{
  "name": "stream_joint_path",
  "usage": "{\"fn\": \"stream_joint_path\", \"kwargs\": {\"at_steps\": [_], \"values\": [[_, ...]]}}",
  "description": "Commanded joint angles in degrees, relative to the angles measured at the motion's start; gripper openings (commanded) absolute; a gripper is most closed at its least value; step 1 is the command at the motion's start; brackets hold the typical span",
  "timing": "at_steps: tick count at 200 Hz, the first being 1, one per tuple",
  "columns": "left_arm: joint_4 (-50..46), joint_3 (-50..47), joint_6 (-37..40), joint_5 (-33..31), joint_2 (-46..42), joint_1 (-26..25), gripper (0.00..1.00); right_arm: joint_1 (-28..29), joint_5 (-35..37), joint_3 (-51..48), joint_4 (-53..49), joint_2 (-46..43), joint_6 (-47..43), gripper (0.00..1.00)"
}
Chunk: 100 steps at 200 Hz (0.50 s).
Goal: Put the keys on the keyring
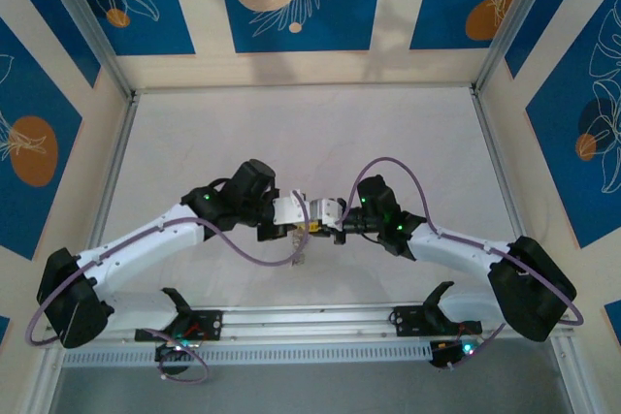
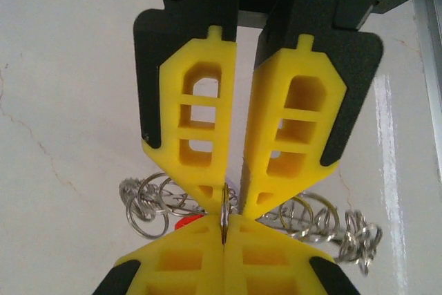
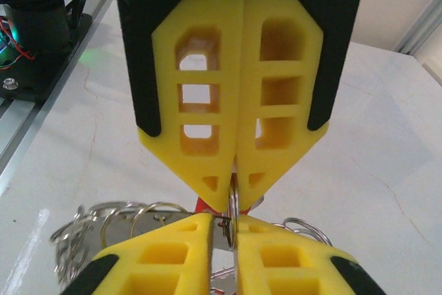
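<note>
So both arms meet nose to nose in the middle of the top view, above the white table (image 1: 291, 123), with a little bundle of metal dangling just under the spot where they touch.

In the left wrist view, the left gripper (image 2: 233, 202) comes up from the bottom of the frame. Its two yellow fingers are pressed together, right on the keyring (image 2: 224, 213). The right gripper (image 3: 231, 188) has its two fingers still slightly apart, with the same ring between the tips. As far as I can tell, only the left is clamped on that one ring; the right is still closing on it.

The ring is seen edge-on in both wrist views, just a thin grey sliver. Its long axis runs straight up and down, dead centre in the lower half of the frame.

Counts: two grippers, four yellow fingers, one ring in the pinch. Of the keys (image 2: 185, 224) I can only pick out one red head, tucked lower left of the ring. The silvery loops (image 2: 148, 205) spill out to the lower left and lower right, too tangled to count.
</note>
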Motion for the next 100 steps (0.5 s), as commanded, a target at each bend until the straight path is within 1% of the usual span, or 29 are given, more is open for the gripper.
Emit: {"fn": "stream_joint_path", "kwargs": {"at_steps": [1, 5, 11, 27, 35, 53, 71, 100], "values": [[0.24, 1.54, 0.4, 2.59, -0.72, -0.56, 0.0, 0.6, -0.87, 0.97, 1.41, 0.89, 1.91, 0.04], [0.38, 1.35, 0.33, 2.74, -0.8, -0.63, 0.0, 0.64, -1.09, 1.19, 1.19, 0.89, 1.89, 0.0], [0.66, 0.88, 0.25, 2.95, -1.12, -0.63, 0.0, 0.58, -1.26, 1.25, 0.99, 0.95, 2.11, 0.0], [2.31, -0.92, 0.31, 3.16, -2.66, -0.62, 0.12, 0.12, -3.26, -0.22, 4.09, 0.26, 3.72, 0.0], [3.0, -2.12, 0.49, 2.92, -3.83, -0.57, 0.15, -0.66, -5.0, -1.62, 7.56, 0.12, 5.54, 0.0], [5.13, -5.49, -0.11, 2.19, -6.95, -0.5, 0.15, -2.45, -8.9, -3.43, 12.39, -0.32, 8.54, 0.0], [8.49, -9.17, -1.2, 2.18, -9.84, -0.46, 0.17, -3.19, -10.35, -5.01, 15.31, -1.47, 10.06, 0.0], [13.57, -12.39, -3.23, 1.42, -12.59, -0.53, 0.18, -3.92, -12.6, -6.28, 19.1, -1.05, 10.9, 0.0]]}}
